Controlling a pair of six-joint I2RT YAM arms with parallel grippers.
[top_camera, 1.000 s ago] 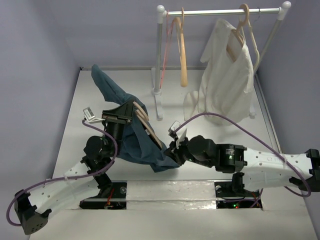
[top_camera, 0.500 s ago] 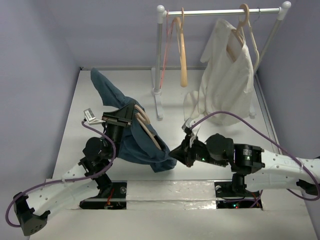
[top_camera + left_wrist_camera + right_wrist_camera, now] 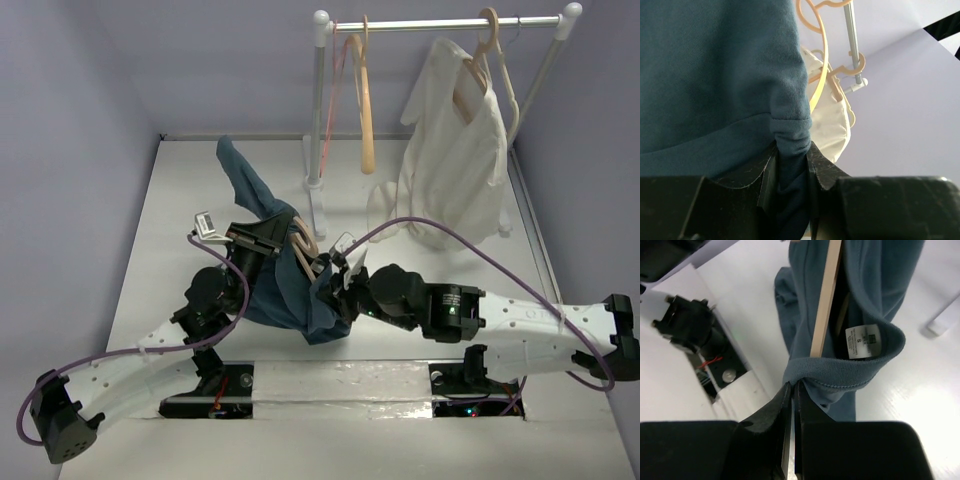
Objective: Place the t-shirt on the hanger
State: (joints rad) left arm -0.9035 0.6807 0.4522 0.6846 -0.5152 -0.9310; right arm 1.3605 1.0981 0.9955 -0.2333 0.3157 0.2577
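The dark teal t-shirt (image 3: 285,295) hangs bunched between both arms over the white table, one sleeve (image 3: 243,180) sticking up towards the back. The pale tan hanger (image 3: 301,246) sits partly inside it. In the right wrist view the hanger's arm (image 3: 826,300) runs through the neck beside the pale label (image 3: 863,340). My left gripper (image 3: 268,240) is shut on a fold of the t-shirt (image 3: 715,75), pinched between its jaws (image 3: 791,156). My right gripper (image 3: 330,284) is shut on nothing at the collar edge (image 3: 840,374), jaws nearly touching (image 3: 793,389).
A white clothes rack (image 3: 320,110) stands at the back, its foot (image 3: 318,212) just behind the t-shirt. On it hang a thin pink hanger (image 3: 343,60), a yellow-orange hanger (image 3: 366,125) and a cream-white garment (image 3: 455,160). The arm bases (image 3: 215,385) lie along the near edge.
My right gripper has moved left from beside the t-shirt to its collar. My left gripper has carried the t-shirt and hanger to the right, and the raised sleeve swung right.
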